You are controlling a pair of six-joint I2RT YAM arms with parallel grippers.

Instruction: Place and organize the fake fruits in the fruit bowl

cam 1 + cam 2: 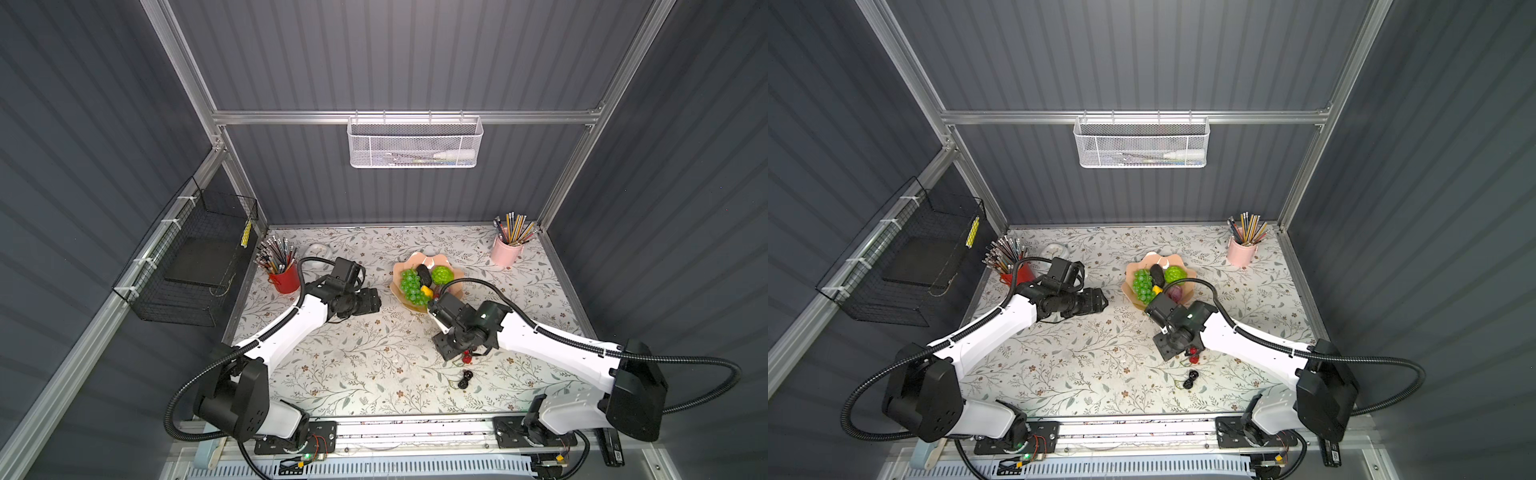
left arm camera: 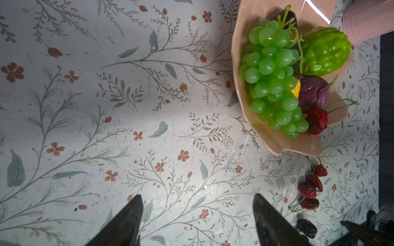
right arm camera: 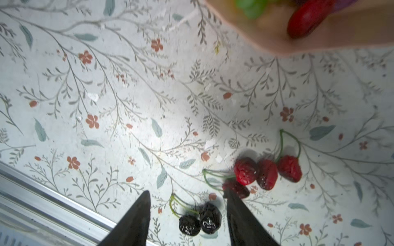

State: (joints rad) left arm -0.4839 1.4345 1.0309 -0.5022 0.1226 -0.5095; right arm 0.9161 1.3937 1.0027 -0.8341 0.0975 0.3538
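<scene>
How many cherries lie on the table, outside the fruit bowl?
6. Four red cherries cluster beside the right hand; two black cherries show between its fingers in the right wrist view. Others may be hidden beneath it.

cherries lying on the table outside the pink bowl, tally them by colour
red wrinkled plastic cherries: 4
black wrinkled plastic cherries: 2
total: 6

Fruit bowl holds grapes, avocado, green ball; red cherries and dark cherries lie outside.
</scene>
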